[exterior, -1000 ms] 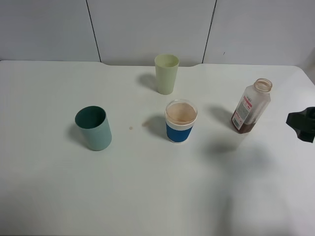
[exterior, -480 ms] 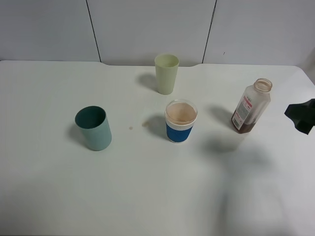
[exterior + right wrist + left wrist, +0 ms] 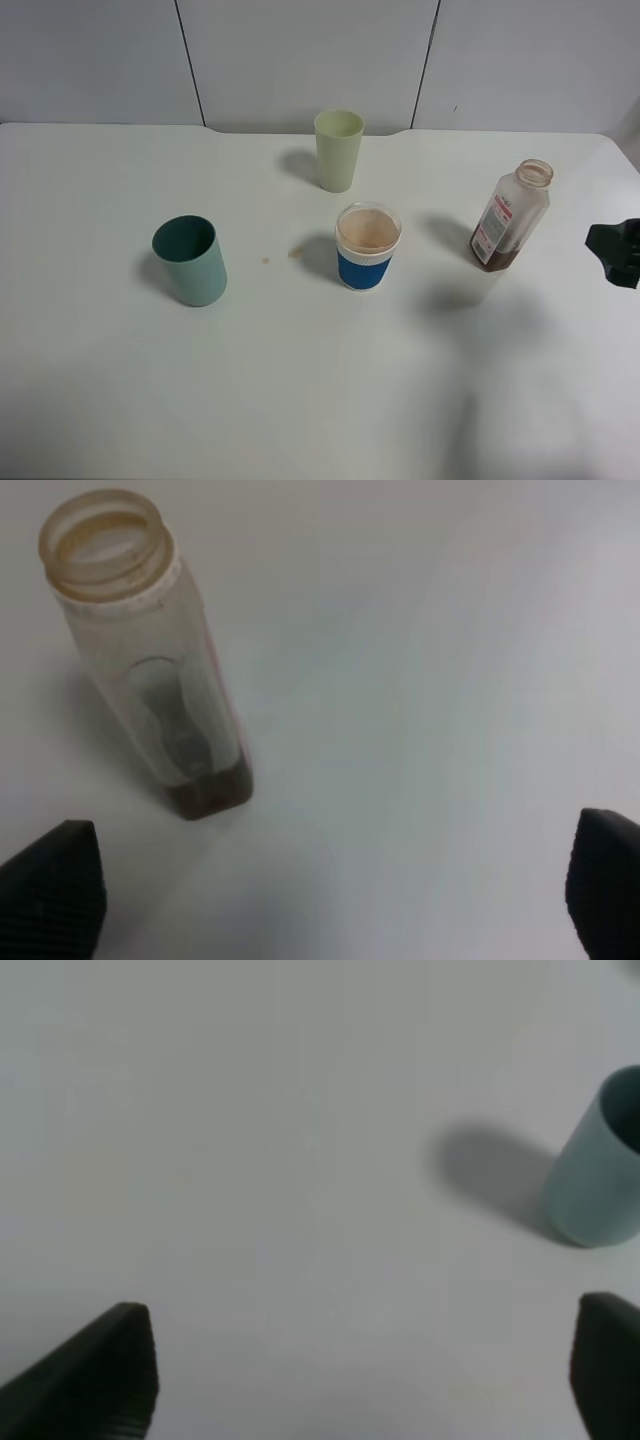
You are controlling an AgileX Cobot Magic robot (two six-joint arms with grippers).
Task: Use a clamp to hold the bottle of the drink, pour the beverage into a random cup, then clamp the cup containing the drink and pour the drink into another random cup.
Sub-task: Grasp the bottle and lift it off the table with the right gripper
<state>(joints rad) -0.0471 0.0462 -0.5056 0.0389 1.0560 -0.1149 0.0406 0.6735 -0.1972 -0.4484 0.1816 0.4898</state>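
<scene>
**A:** So, status on the cup?

**B:** Blue-banded cup (image 3: 368,247) is upright, and I'm using it as my reference. The beverage (image 3: 367,232) is in it, foamy on top, and it looks well filled. The bottle (image 3: 510,222) stands to its right, well apart, with only a brown dreg at the bottom. I read the first pour as done.

**A:** Grippers?

**B:** The right gripper (image 3: 325,890) is further right of that cup than the bottle, jaws wide, nothing between them. The left gripper (image 3: 355,1370) has its jaws apart too, empty. Its camera shows the teal cup (image 3: 598,1165), which sits well to the left of the blue-banded cup.

**A:** Plan?

**B:** I'd take the blue-banded cup on its band, below the rim, and squeeze lightly. It's a hard, clear wall and probably won't buckle. Keep it level in transit and tip slowly over the teal mouth. Route clear of the bottle and of the pale yellow-green cup (image 3: 338,150) behind. There are drips (image 3: 296,252) on the table (image 3: 300,380) just left of the cup, so I expect it slops easily.
</scene>
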